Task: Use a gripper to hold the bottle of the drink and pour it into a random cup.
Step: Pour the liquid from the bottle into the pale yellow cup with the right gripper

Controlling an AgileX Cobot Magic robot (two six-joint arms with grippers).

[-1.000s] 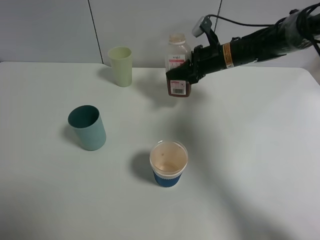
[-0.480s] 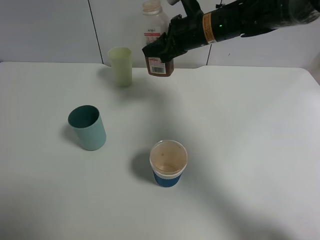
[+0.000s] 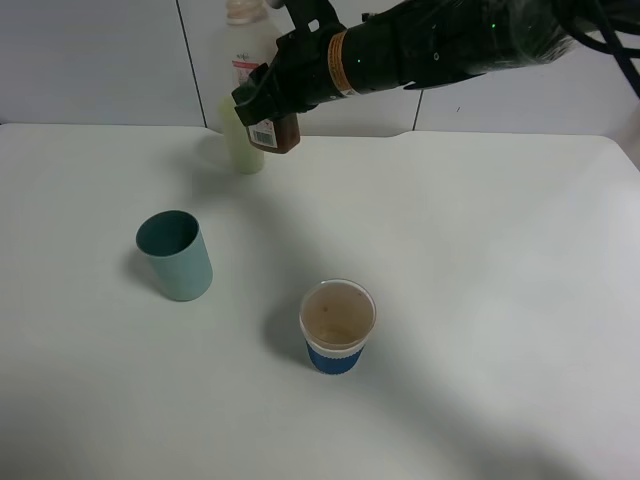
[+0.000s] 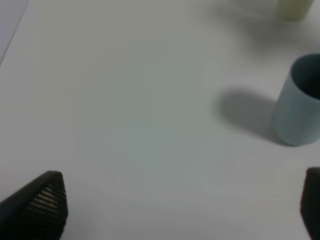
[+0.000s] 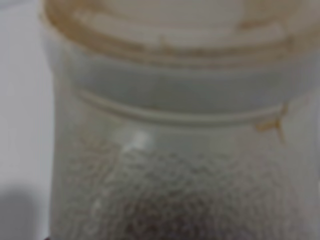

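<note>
My right gripper (image 3: 268,100) reaches across from the right and is shut on the bottle of the drink (image 3: 244,68). The bottle is held nearly upright in the air at the back left, neck up, with brown liquid in its base. It fills the right wrist view (image 5: 175,125). It hangs just in front of the pale green cup (image 3: 243,155), partly hiding it. A teal cup (image 3: 175,255) stands at the left, and a blue cup with a white rim (image 3: 337,325) stands in the middle front. My left gripper (image 4: 175,210) is open and empty above bare table, near the teal cup (image 4: 300,102).
The white table (image 3: 500,260) has a grey panelled wall behind it. The pale green cup's base shows at the far edge of the left wrist view (image 4: 295,7). The left arm does not show in the exterior view.
My right gripper has carried the bottle left and upward, from right of the pale green cup to directly in front of it. The cups have not moved.
</note>
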